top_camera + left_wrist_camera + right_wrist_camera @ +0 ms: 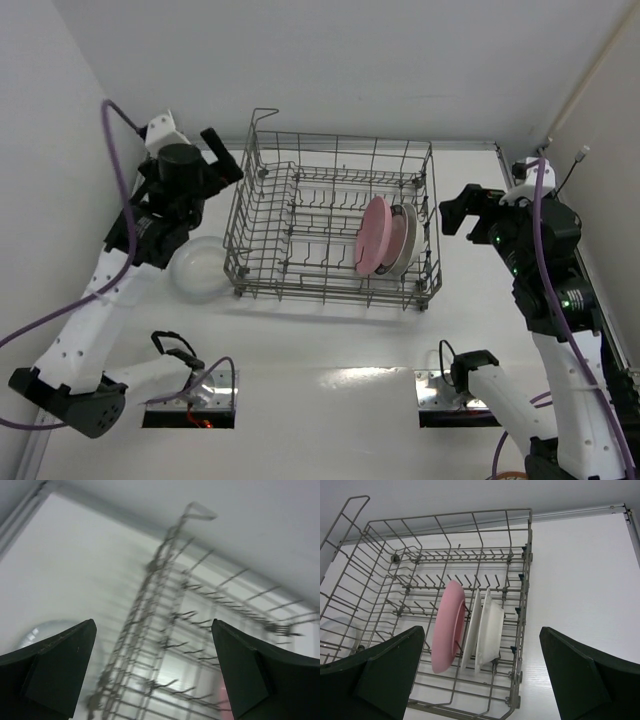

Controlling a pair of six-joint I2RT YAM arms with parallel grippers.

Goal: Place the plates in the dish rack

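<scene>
Overhead view; clock directions are taken from the centre of the dish rack (335, 225).

- Nearest item: one pale plate (199, 268), lying flat on the table (330, 350) at 8 o'clock. It is just beside the rack's near-left corner. Contact with the wire cannot be confirmed, and no rim pattern can be made out.
- Rack interior, 3 to 4 o'clock: three plates are stood on edge between the tines. The pink plate (449, 625) is innermost, with two whitish plates (487, 627) packed close behind it toward the right wall.
- Right gripper (482, 628): at 3 o'clock, outside the right wall and above table level. The jaws are spread wide and nothing is held.
- Left gripper (153, 625): at 10 o'clock, by the far-left corner. The jaws are spread wide and nothing is held. Its wrist view is blurred.

Judged status: three plates loaded, one outstanding.

Risks noted:
1. The flat plate offers only a thin rim, so a finger that fails to get under it could slide the plate into the rack.
2. A shallow rim grip could let the plate swing or slip during the lift.
3. The tall side wall must be cleared; a low carry could strike the wire and shift the rack.
4. A slot chosen too close to the pink plate could tip the standing row.
</scene>
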